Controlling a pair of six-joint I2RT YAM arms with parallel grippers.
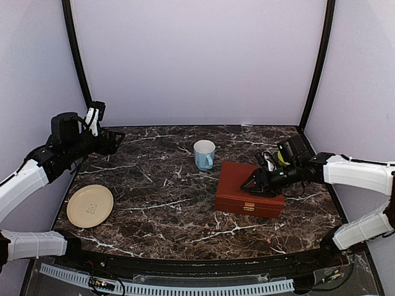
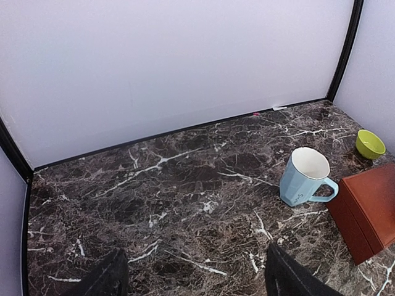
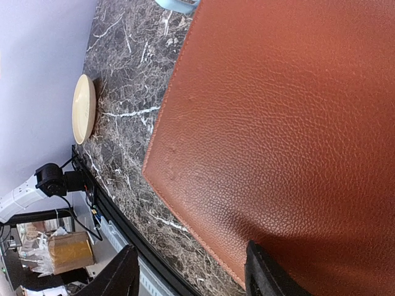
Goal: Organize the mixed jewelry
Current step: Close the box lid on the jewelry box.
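Hand (image 1: 252,183) on right arm hovers spread over closed box (image 1: 237,196).

Pale lilac walls (image 1: 197,61), black corner posts (image 1: 75,55), dark white-veined marble tabletop (image 1: 160,185), seemingly even light

The right gripper (image 1: 254,187) hangs with its jaws over the lid of the closed red-brown box (image 1: 233,177), a light blue mug (image 1: 204,154) beyond and left of them, while a cream plate (image 1: 90,205) lies on the marble table (image 1: 173,216) nearer than the left gripper (image 1: 117,139).
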